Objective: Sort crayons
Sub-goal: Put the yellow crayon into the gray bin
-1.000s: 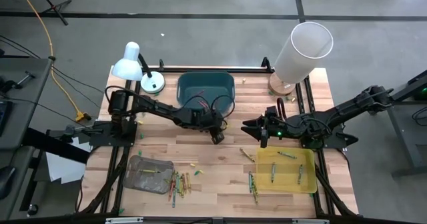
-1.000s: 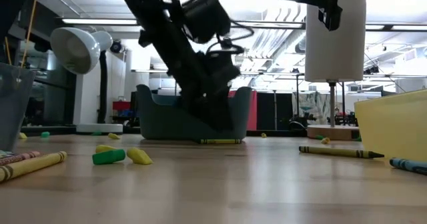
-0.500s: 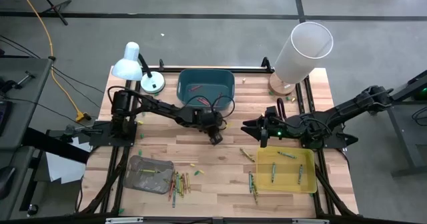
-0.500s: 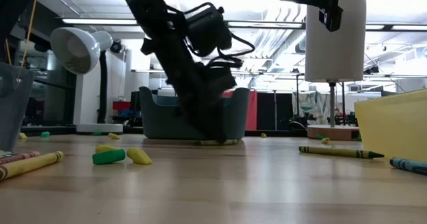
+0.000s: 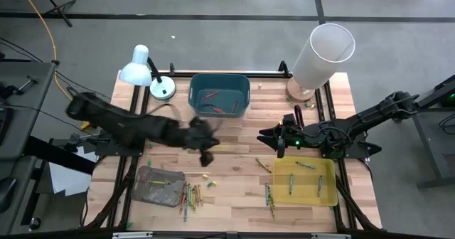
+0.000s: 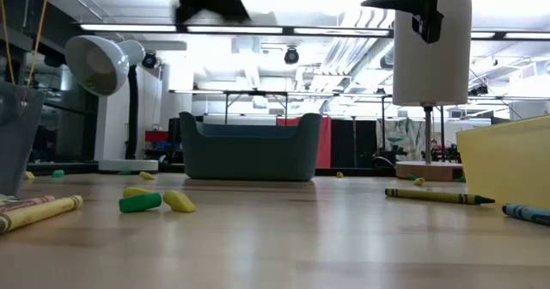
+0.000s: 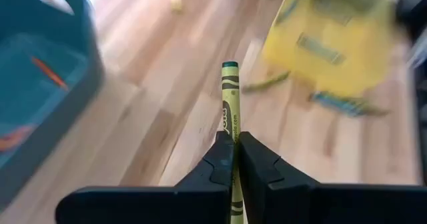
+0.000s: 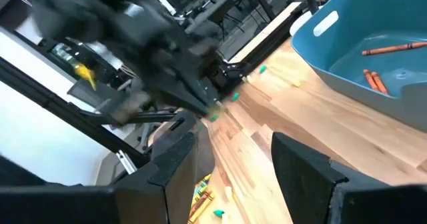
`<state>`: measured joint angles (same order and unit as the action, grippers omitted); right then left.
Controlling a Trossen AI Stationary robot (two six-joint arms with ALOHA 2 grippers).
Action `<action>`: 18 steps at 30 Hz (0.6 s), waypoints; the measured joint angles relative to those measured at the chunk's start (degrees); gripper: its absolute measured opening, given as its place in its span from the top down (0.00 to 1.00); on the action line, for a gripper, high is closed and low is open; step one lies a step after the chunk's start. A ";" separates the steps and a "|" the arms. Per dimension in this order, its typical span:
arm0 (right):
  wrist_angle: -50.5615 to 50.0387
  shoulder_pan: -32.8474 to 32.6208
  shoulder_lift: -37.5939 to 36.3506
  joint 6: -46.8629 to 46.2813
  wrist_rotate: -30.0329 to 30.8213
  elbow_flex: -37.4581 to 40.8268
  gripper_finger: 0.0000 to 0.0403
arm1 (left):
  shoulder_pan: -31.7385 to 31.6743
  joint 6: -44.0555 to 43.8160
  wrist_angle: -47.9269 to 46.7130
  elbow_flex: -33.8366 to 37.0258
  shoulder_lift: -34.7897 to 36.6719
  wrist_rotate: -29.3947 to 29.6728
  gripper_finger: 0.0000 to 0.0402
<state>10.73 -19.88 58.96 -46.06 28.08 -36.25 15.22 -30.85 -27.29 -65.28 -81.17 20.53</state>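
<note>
Only the left wrist view clearly shows the green crayon (image 7: 230, 117) clamped upright between the closed fingers of the left end effector (image 7: 235, 159), above the worktop (image 7: 167, 117) between the teal bin (image 7: 40, 91) and the yellow tray (image 7: 333, 37). From above, that end effector (image 5: 206, 150) is a dark blur and the crayon cannot be made out. The right end effector (image 5: 269, 136) hangs open beside the yellow tray (image 5: 327, 189).
</note>
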 joint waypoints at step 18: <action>-0.60 0.00 0.02 0.02 0.61 0.00 0.54 | 43.00 -40.12 -44.27 0.02 7.98 0.81 1.00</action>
<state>10.14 -19.88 58.98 -46.04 28.68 -36.25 58.22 -70.97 -71.56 -65.25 -73.19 21.33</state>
